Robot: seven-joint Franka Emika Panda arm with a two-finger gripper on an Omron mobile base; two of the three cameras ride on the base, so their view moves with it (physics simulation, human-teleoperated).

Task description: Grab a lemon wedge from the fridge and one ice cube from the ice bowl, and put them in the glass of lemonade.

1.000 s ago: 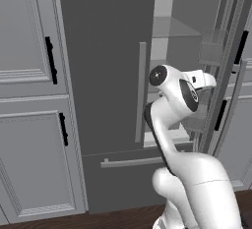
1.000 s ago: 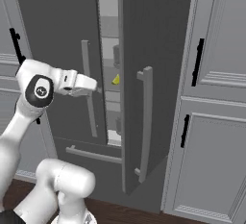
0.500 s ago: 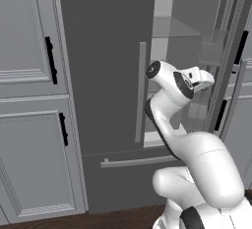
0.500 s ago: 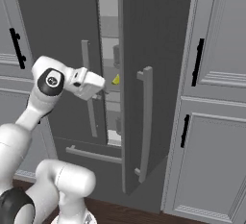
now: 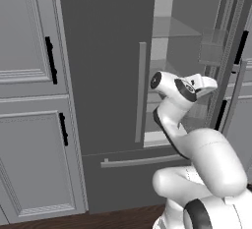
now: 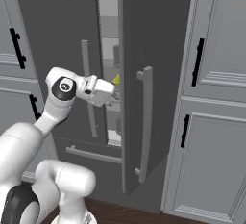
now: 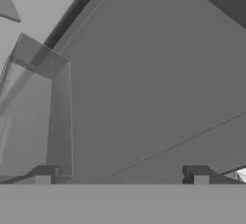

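Note:
The fridge [image 5: 98,75] is dark grey, and its right door [image 6: 156,50] stands partly open on a pale interior. A tiny yellow lemon wedge [image 6: 116,79] shows in the gap, on a shelf just above and behind my hand. My gripper [image 6: 114,98] is at the mouth of that gap, pointing inward. In the hand view the gripper [image 7: 121,175] is open, its dark fingertips [image 7: 45,174] far apart with nothing between them, facing the inner door wall. The ice bowl and the glass of lemonade are out of view.
Clear glass shelves [image 5: 172,26] and a clear door bin [image 5: 212,51] lie inside; that bin [image 7: 38,107] sits left of the fingers. Silver bar handles [image 6: 146,122] run down both doors. Light grey cabinets [image 6: 216,122] with black handles flank the fridge.
The hand has moved a little farther toward the fridge opening and dipped slightly, while the arm's elbow has swung round. The gripper stays open.

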